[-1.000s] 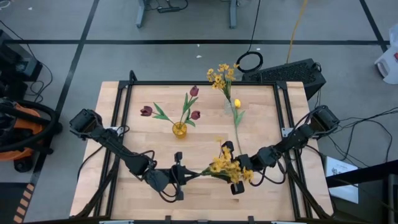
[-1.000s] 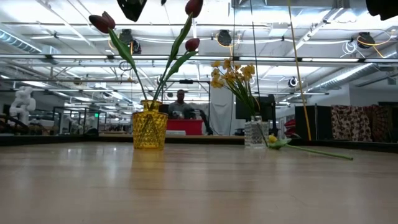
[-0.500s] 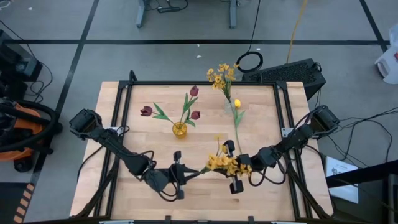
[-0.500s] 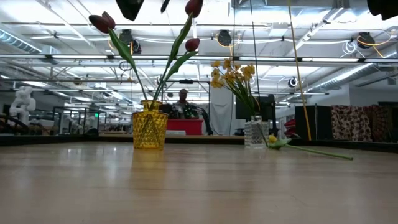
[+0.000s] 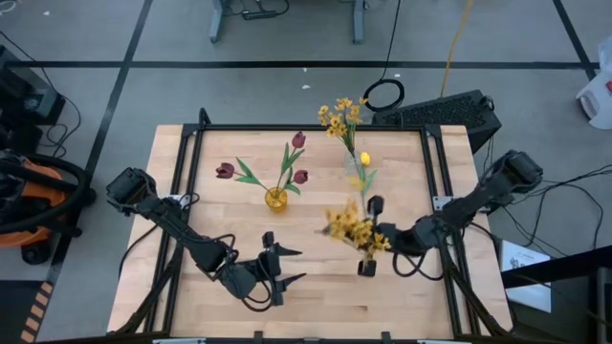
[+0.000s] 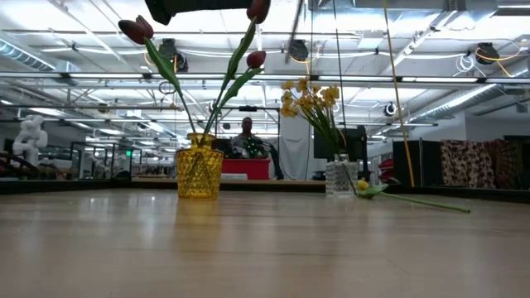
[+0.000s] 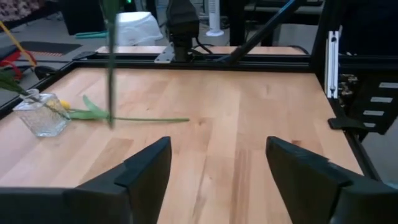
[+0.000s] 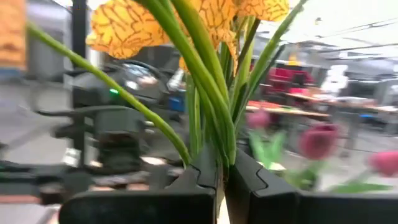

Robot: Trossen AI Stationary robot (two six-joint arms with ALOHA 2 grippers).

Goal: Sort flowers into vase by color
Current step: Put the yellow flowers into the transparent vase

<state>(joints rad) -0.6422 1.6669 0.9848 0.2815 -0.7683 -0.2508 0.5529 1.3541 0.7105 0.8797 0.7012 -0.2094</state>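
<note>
Right gripper [image 5: 367, 250] fingers pinching yellow spray [image 5: 350, 227] stems above worktop [image 5: 201, 205]; left gripper [image 5: 284, 267] fingers spread, holding nothing.

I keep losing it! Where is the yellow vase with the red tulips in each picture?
High view: yellow vase left of table centre.
Low view: yellow vase left of middle, tulips above it.
Left wrist view: not in it.
Right wrist view: vase not visible; only blurred red tulips behind the held stems.
Shared landmark: the clear vase with yellow blossoms.
</note>
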